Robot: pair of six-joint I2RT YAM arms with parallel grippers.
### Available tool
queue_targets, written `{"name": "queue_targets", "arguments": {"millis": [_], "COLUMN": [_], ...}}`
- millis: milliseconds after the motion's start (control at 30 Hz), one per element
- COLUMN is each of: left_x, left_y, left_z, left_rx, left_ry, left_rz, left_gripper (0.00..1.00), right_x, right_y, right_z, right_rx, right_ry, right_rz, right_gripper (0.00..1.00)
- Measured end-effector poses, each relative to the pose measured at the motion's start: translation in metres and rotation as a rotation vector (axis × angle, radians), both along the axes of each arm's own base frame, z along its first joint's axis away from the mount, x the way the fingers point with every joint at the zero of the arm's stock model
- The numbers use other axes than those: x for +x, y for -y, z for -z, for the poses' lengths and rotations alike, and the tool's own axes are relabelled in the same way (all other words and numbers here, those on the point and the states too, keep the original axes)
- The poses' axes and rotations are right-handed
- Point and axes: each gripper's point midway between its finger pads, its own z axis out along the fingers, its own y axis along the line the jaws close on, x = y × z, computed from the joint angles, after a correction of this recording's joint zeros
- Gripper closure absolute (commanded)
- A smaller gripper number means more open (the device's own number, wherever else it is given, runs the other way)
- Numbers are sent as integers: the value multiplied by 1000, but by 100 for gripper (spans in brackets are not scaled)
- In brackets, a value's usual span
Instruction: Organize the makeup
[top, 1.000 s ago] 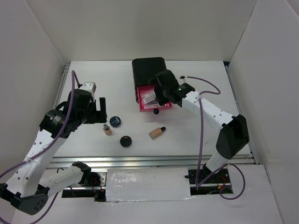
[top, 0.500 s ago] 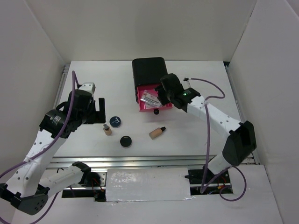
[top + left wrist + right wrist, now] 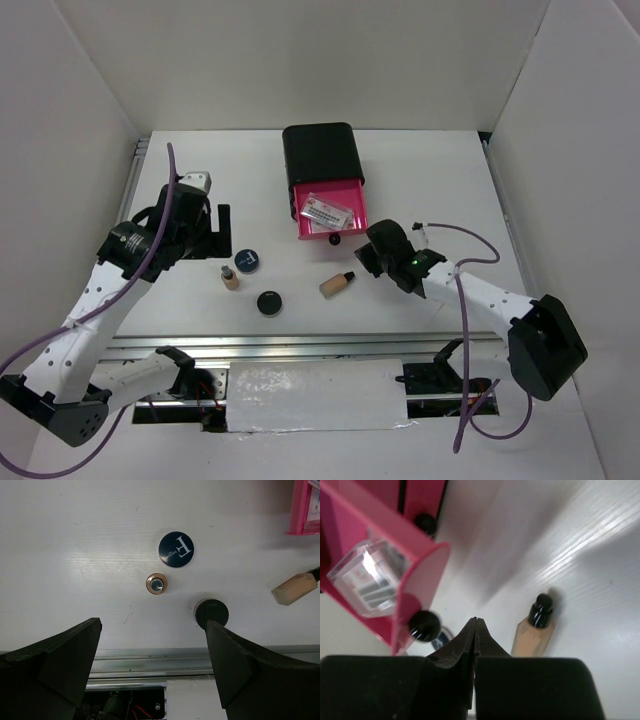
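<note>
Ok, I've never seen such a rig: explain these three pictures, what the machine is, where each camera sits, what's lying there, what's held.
Two white robot arms are bolted at the near edge of the white table. The wide picture looks down from above; the other two come from a camera on each wrist, so the dark shapes are that arm's own fingers. On it: a black box with one pink drawer pulled open, a white printed sachet inside; a round blue-lidded compact; a round black compact; one beige grey-capped bottle upright, a second beige bottle lying down. The left end effector is open, the right end effector shut; neither holds anything.
</note>
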Motion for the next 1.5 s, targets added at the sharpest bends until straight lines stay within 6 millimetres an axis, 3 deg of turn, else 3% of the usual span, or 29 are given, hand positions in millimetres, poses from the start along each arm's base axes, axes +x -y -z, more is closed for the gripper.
{"name": "queue_targets", "arguments": {"millis": [133,200,367,633,900,1100,1333,1500], "left_x": [2,2,3,3,4,5,4,4], "left_y": [4,4,4,4,2,2,-1,-3], "left_z": [-1,-3,-4,-4,-4,-3,-2,-4], "left_rx": [-11,-13,-18,-31,-35,-33,-30,-22], "left_ry": [-3,3,6,5,10,7,3,5], "left_rz": [10,10,5,-15,-44,-60,-78,-84], "left_gripper": [1,1,1,1,1,1,1,1], "right_x": [5,13,46,60,86,112,148,167], "right_y": [3,0,-26,-41,-60,-66,-60,-58], "right_z": [28,31,15,22,-6,-27,-9,-14], "right_rx": [-4,-6,6,14,66,107,124,131], "right_ry": [35,45,94,94,144,190,173,186], "right_rz": [11,10,-21,-55,-82,-76,-65,-79], "right_gripper": [100,100,100,100,100,100,100,100]}}
